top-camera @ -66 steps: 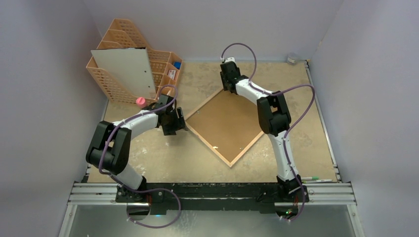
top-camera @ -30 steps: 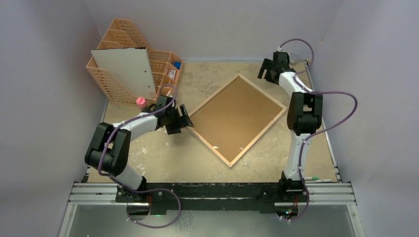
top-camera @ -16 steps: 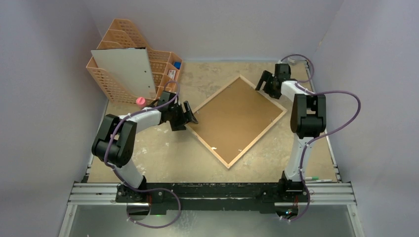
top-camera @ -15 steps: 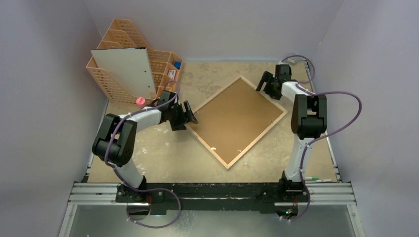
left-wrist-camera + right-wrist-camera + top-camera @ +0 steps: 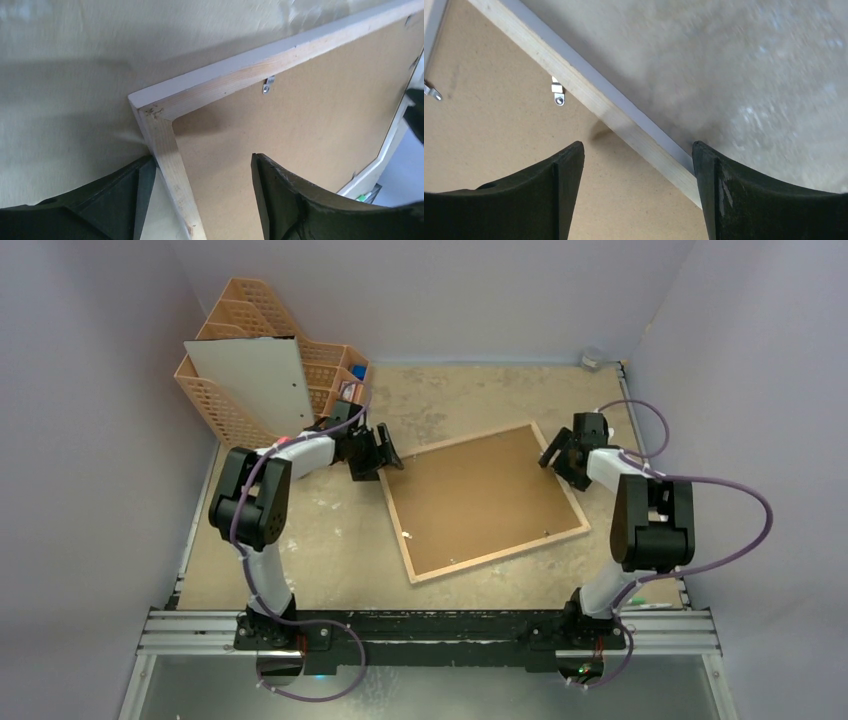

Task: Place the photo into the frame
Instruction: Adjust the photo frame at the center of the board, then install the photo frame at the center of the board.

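Now frame (image 5: 500, 555) rear-up on table; left pincer (image 5: 200, 162) open astride corner rim; right pincer (image 5: 638, 147) open astride side rim.

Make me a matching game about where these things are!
Things:
1. frame
2. peach organiser
3. left end effector
4. right end effector

Places:
A. open, straddling the frame's right rail
B. back-left of the table
C. lying flat mid-table, brown back up
D. open, at the frame's far-left corner

Pairs: 1-C, 2-B, 3-D, 4-A
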You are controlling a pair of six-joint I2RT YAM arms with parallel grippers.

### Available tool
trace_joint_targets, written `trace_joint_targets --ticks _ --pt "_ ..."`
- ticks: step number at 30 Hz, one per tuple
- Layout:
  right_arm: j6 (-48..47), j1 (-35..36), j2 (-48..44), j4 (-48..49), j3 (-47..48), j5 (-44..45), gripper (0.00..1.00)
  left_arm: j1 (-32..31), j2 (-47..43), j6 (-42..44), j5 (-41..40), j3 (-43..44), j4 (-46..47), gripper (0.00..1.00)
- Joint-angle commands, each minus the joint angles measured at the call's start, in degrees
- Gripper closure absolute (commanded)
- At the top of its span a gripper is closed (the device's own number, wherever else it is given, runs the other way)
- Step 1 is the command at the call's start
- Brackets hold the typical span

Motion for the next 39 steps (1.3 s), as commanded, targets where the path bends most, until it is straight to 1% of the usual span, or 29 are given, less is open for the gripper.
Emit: trace_joint_targets --ticks 1,3,6,11,16,22,28,31,39 --pt "5.1 2.9 -4.3 -5.0 -2.1 -0.2 0.19 -1.6 5.8 2.0 4.1 6.3 5.0 0.28" --pt "3.8 3.0 -3.7 -7.0 -0.7 3.9 0.19 -1.6 6.7 3.0 3.0 8.5 3.3 0.28" --pt "2.5 3.3 -2.5 -9.1 2.9 8.6 0.17 -1.6 6.7 4.5 1.0 9.5 2.2 0.28" --pt "1.2 4.2 0.7 -9.5 8.4 13.2 0.13 -1.5 7.0 5.8 -0.4 9.4 0.8 0.29" --pt "1.2 4.3 6.8 -11.6 13.8 16.0 0.15 -1.5 6.8 5.6 -0.9 8.7 1.0 0.29" --pt "0.6 4.7 8.0 -11.2 13.9 16.0 0.24 -1.5 6.6 5.7 -1.1 7.8 1.0 0.29" --pt "0.9 4.6 8.4 -10.9 13.2 14.9 0.43 -1.5 6.8 5.3 -0.7 6.9 1.8 0.29" --pt "1.7 4.7 7.8 -10.7 12.4 13.8 0.5 -1.6 7.0 5.2 -0.3 6.9 2.1 0.29" --pt "3.1 4.6 7.8 -9.4 11.7 11.4 0.6 -1.5 7.3 5.2 0.2 6.5 2.4 0.29"
